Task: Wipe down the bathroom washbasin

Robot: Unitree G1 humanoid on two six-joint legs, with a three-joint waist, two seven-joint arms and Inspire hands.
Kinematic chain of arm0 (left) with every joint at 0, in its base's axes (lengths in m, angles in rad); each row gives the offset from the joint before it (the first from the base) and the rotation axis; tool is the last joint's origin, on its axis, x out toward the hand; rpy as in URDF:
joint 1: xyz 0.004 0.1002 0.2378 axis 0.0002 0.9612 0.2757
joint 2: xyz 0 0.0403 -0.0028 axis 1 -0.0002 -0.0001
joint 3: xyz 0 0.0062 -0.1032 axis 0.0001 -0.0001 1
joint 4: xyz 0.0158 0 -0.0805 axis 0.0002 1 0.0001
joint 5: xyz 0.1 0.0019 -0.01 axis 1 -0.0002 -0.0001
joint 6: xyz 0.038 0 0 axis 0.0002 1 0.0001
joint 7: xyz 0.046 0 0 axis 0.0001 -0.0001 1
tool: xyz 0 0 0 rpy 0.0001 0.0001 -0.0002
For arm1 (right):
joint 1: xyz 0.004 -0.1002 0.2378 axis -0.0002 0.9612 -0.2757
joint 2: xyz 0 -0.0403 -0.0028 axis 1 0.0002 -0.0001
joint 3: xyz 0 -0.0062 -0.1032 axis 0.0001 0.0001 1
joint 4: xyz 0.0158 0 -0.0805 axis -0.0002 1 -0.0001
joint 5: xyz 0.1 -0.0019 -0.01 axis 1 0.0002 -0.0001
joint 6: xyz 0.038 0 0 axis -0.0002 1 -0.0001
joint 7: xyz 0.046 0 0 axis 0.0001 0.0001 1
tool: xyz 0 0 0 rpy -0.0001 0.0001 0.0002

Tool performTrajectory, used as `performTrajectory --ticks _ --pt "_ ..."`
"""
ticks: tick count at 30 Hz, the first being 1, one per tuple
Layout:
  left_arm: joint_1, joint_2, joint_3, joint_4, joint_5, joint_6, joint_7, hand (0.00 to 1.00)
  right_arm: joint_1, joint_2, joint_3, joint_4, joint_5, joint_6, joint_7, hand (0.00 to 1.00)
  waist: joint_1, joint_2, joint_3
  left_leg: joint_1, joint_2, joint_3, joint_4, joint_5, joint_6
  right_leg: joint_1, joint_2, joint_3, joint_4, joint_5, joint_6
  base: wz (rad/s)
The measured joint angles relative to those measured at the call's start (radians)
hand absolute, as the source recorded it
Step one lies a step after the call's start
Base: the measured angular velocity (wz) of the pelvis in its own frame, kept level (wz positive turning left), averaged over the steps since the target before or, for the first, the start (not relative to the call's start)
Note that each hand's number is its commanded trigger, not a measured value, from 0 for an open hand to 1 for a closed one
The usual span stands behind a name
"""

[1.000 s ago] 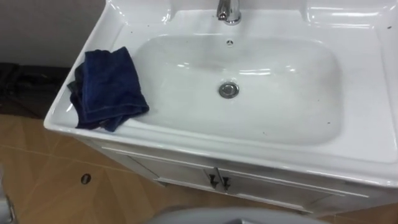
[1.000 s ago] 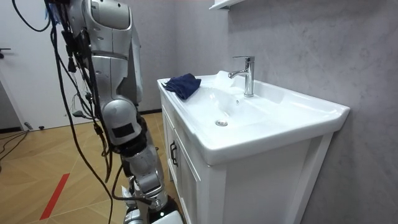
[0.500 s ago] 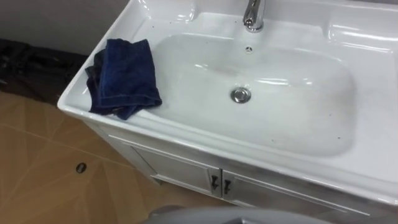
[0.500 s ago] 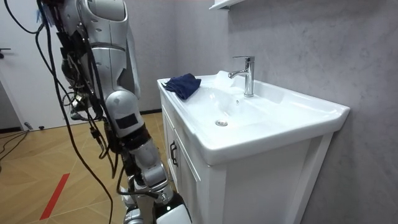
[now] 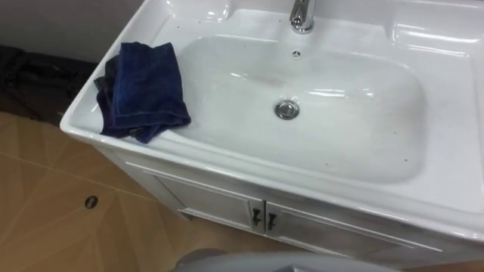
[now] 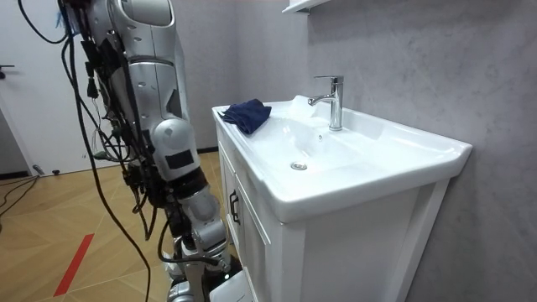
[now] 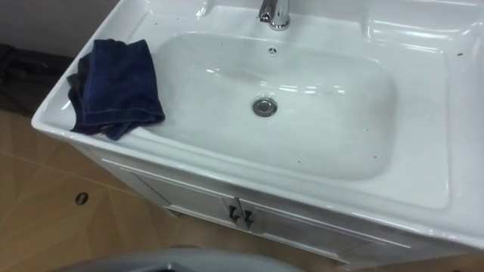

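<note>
A dark blue cloth [image 5: 144, 91] lies crumpled on the left rim of the white basin [image 5: 227, 162], partly over the bowl's edge. The bowl is bare, with a round metal drain [image 5: 286, 109] in its middle and small dark specks on its right slope. A chrome tap [image 5: 302, 15] stands at the back. In the room view I stand close in front of the basin cabinet, and the cloth [image 6: 248, 113] sits at the far end of the rim. My right arm hangs down beside the cabinet, with my right hand [image 6: 210, 252] low near the floor.
Below the basin is a white cabinet with two small dark door handles [image 5: 262, 219]. Wooden floor lies to the left, with a small dark round fitting [image 5: 91, 202]. A grey wall stands behind the tap [image 6: 334, 101], and a white shelf [image 6: 302, 5] hangs above.
The eye view has shifted slightly, which is the camera's own move. In the room view my right arm has swung a little nearer the cabinet. The cloth has not moved.
</note>
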Motion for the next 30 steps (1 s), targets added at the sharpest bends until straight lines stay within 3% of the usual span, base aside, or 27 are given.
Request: performTrajectory --ticks 2,7,13,20,30 --pt "-0.022 0.003 -0.002 -0.017 0.057 0.002 -0.038 0.0 0.001 0.0 0.005 -0.003 -0.004 0.0 0.008 0.0 -0.002 -0.009 0.0042 -0.003 0.001 0.016 -0.001 0.0 0.0 -0.005 0.004 0.002 -0.001 0.0 0.0 -0.08" --pt "-0.088 0.019 -0.044 -0.023 0.171 0.028 -0.111 0.0 0.003 0.004 0.037 0.002 -0.065 0.023 0.008 0.0 -0.015 -0.033 0.0042 -0.012 0.002 0.048 0.0 -0.001 0.002 -0.013 0.002 0.012 -0.002 0.001 0.002 -0.07" --pt "-0.105 0.019 -0.086 -0.022 0.211 0.084 -0.167 0.0 0.004 0.01 0.076 0.007 -0.149 0.087 0.034 0.0 -0.03 -0.034 0.0003 -0.011 0.008 0.063 0.003 -0.007 0.006 -0.02 0.004 0.03 0.003 0.005 0.003 -0.08" --pt "-0.133 0.019 -0.11 -0.016 0.229 0.091 -0.23 0.0 0.002 0.013 0.077 0.029 -0.158 0.092 0.061 0.0 -0.03 -0.014 0.0041 -0.005 0.028 0.082 0.021 -0.035 0.007 -0.02 0.017 0.056 0.021 0.01 0.001 -0.11" --pt "-0.162 0.029 -0.111 -0.018 0.287 0.128 -0.32 0.0 -0.013 0.027 0.093 -0.007 -0.191 0.131 0.118 0.0 -0.03 -0.043 0.0025 -0.012 0.035 0.105 0.04 -0.036 0.01 -0.039 0.018 0.083 0.036 0.006 0.003 -0.07"
